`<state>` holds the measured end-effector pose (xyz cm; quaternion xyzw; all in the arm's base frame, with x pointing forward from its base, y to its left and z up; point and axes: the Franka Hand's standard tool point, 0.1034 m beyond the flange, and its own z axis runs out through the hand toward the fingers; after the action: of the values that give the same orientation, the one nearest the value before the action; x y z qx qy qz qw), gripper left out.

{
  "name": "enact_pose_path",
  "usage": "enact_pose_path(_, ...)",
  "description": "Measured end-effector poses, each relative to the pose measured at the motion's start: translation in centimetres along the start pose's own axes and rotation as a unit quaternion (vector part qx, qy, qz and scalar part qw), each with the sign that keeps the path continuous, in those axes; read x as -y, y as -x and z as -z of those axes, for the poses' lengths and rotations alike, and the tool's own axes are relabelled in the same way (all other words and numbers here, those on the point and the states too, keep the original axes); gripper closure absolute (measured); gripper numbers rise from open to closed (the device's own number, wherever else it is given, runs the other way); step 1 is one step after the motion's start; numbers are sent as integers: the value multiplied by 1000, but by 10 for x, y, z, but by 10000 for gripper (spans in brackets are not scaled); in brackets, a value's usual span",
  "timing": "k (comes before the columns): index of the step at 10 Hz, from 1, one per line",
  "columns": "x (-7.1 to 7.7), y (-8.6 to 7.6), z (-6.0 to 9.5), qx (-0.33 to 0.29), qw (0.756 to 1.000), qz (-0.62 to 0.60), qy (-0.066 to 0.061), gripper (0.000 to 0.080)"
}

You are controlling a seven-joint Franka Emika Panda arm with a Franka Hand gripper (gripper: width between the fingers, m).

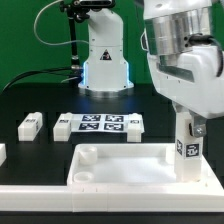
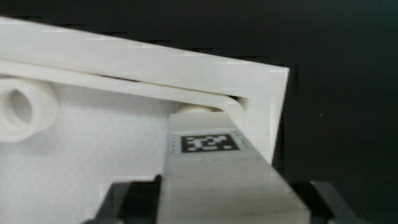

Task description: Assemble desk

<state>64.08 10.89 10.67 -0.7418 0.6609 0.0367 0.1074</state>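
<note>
My claw is clamped on a white square plastic post leg, one finger pressed against each of its opposite sides. I hold the leg upright, and it carries a small black-and-white tag on the face turned to my wrist camera.

The white plastic rectangular tabletop lies flat on the black counter, raised rim up. My leg stands at the tabletop's end on the exterior view's right. In the wrist view the leg's lower end meets the inside of a tabletop corner, right against the rim. I cannot tell whether it sits inside a socket there. One round corner socket shows further along the same rim, with nothing in it.

Beyond the tabletop the marker board lies flat. A second loose leg lies just beside it on the exterior view's left, and a third loose leg just beside it on the right. A fourth loose leg lies further to the left, apart from them.
</note>
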Motion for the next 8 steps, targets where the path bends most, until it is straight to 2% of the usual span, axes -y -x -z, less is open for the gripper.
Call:
enact_pose_path(1,0,0,-1,6,999,-45,-4,502)
enact_pose_path(8,0,5,-3,10,982,-191,-5,506)
